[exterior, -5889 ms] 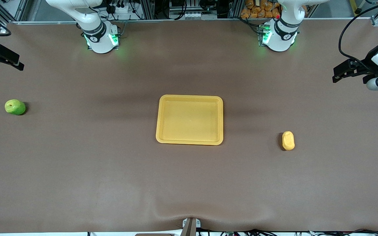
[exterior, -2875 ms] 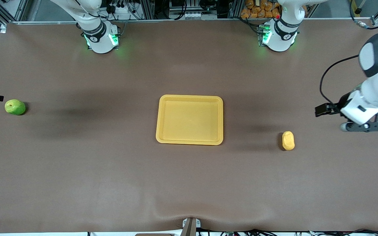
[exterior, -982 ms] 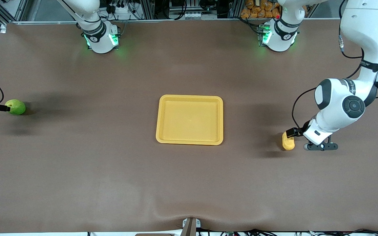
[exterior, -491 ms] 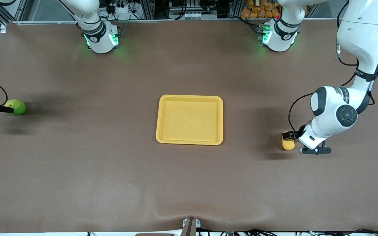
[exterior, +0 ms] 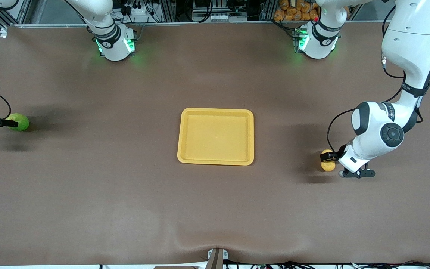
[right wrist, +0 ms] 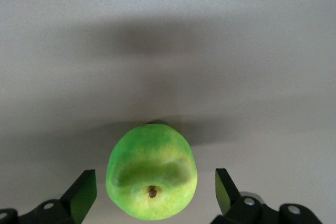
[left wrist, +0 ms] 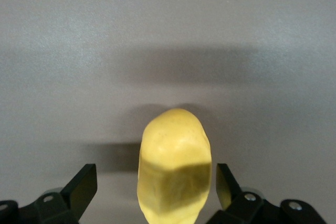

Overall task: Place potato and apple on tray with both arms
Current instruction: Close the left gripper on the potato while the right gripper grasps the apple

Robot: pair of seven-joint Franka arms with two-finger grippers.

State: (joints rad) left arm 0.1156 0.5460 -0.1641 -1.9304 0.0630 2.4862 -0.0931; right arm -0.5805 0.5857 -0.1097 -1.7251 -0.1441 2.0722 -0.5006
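The yellow-orange potato (exterior: 327, 166) lies on the brown table toward the left arm's end. My left gripper (exterior: 330, 157) is down over it, open, one finger on each side with gaps; the left wrist view shows the potato (left wrist: 174, 140) between the fingers (left wrist: 83, 184) of my left gripper (left wrist: 155, 186). The green apple (exterior: 22, 122) lies toward the right arm's end. My right gripper (exterior: 8, 122) is open around it; the right wrist view shows the apple (right wrist: 152, 166) between the fingertips of my right gripper (right wrist: 153, 187). The yellow-orange tray (exterior: 215, 111) sits empty mid-table.
The brown mat (exterior: 215, 209) covers the whole table, with a slight wrinkle at its edge nearest the front camera. The two arm bases (exterior: 116, 43) (exterior: 317, 41) stand along the table edge farthest from the front camera.
Both arms have come in from the table's ends and lowered. In the last half second each open gripper slid farther around its item. Potato, apple and tray have not moved.
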